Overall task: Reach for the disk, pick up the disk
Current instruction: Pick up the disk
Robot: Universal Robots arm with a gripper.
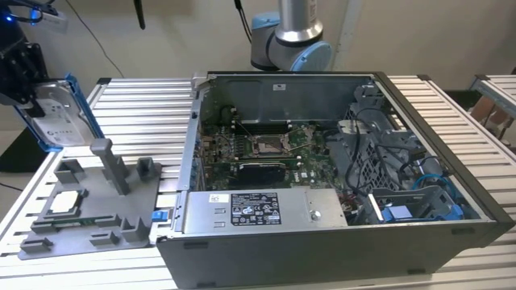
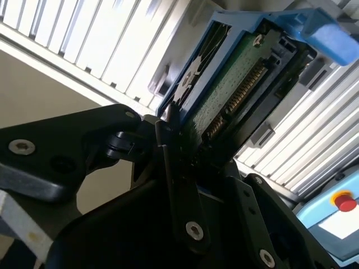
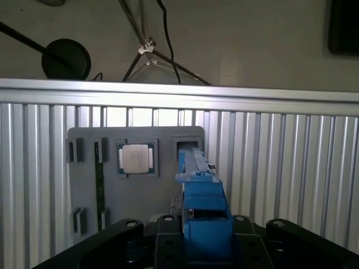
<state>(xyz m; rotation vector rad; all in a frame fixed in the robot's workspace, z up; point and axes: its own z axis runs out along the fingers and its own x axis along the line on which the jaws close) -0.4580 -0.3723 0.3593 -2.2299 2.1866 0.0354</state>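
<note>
disk (image 1: 58, 118) is held on edge at the exterior view's left, above the grey fixture tray (image 1: 89, 205). its long axis is nearly upright, lower end toward the tray, and the labelled face is turned to the exterior camera. your gripper (image 1: 31, 90) is closed narrowly on its upper end, a finger (image 2: 179, 185) against the blue frame (image 3: 205, 207).

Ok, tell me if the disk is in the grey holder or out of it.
Out. The disk hangs on edge, clamped by the gripper, above the grey holder and clear of it.
</note>
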